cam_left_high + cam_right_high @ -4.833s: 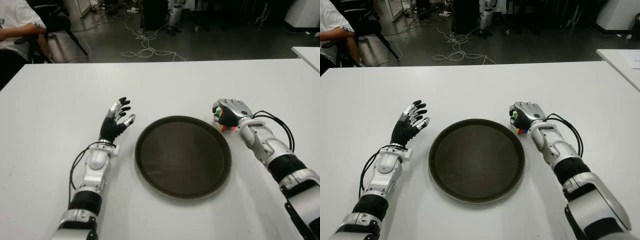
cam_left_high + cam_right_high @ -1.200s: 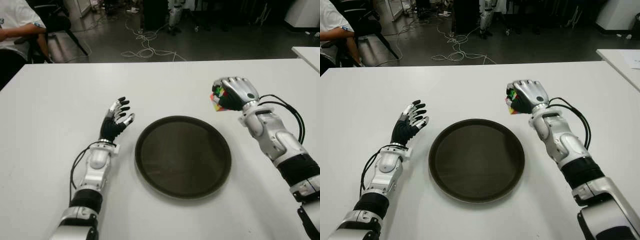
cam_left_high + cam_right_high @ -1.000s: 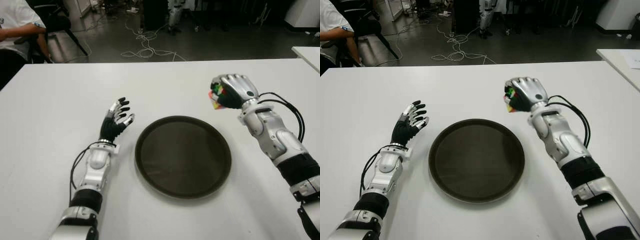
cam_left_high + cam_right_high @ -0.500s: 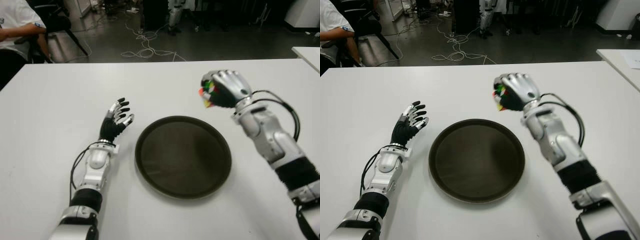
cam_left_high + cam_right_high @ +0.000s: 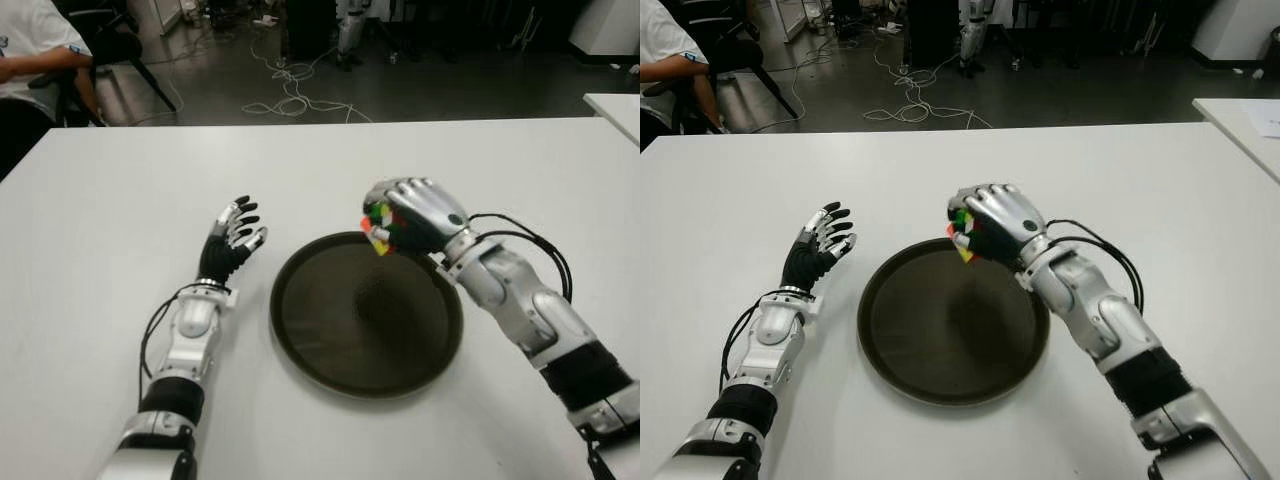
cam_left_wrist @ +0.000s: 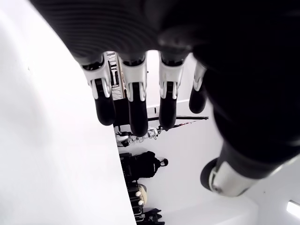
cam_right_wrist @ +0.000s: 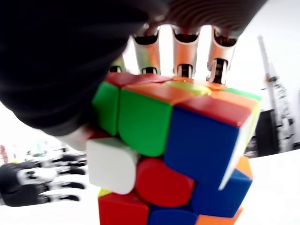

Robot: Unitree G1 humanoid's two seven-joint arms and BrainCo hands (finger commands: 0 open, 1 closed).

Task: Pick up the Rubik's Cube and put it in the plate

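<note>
The right hand [image 5: 415,215], fingers clamped around the Rubik's Cube [image 5: 380,225], hung above the plate [image 5: 330,345] near its twelve o'clock rim.

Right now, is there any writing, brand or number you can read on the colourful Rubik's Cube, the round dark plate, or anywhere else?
None readable.
Colourful Rubik's Cube, gripped in the right hand: plain stickers, no logo.
Round dark plate: unmarked.
White table: bare.
</note>
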